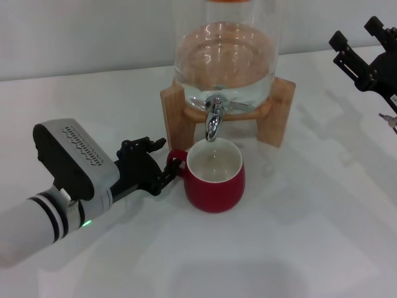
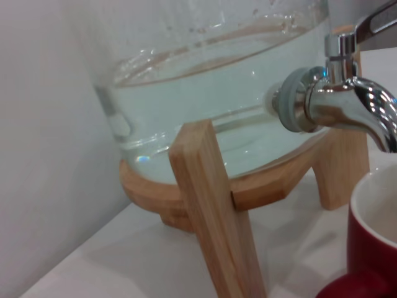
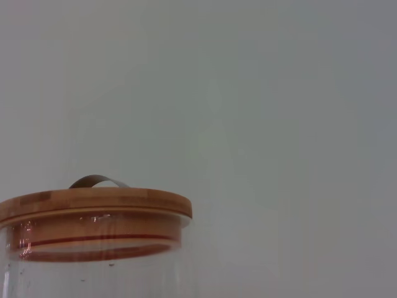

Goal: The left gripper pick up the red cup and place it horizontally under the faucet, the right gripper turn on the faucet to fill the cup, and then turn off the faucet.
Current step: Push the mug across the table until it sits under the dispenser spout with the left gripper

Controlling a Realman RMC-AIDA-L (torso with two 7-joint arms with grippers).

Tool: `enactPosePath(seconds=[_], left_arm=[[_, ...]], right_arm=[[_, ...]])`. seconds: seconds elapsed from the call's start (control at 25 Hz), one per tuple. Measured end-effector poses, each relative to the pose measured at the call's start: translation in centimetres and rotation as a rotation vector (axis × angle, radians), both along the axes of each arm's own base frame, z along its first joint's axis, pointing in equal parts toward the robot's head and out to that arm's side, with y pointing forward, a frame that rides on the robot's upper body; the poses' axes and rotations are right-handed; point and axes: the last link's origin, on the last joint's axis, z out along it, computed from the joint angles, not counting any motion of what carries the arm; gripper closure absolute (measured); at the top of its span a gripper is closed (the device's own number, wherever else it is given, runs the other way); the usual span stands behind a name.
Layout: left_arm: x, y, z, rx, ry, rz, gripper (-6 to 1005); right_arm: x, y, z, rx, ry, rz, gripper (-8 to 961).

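Observation:
The red cup (image 1: 215,176) stands upright on the white table, its white inside open straight below the faucet (image 1: 213,118). My left gripper (image 1: 172,162) reaches in from the cup's left and is part open at its small loop handle. In the left wrist view the faucet (image 2: 347,105) shows close up, with the red cup (image 2: 375,230) low beside it. My right gripper (image 1: 356,38) hangs open in the air at the far right, well away from the faucet and holding nothing.
The glass dispenser (image 1: 224,59) holds water and rests on a wooden stand (image 1: 173,115) at the back of the table. Its wooden lid (image 3: 93,205) shows in the right wrist view. White tabletop (image 1: 298,236) stretches in front and to the right of the cup.

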Motion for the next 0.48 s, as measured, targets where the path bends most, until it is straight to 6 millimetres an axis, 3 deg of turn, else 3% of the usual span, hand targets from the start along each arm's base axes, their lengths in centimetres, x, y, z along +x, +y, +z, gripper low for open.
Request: enactPosePath(seconds=[0.48], left_arm=[[0.54,0.06,-0.19,-0.005,-0.002,-0.017,520]], right_arm=[[-0.10,0.23,0.01,-0.002,-0.002,0.000,115]])
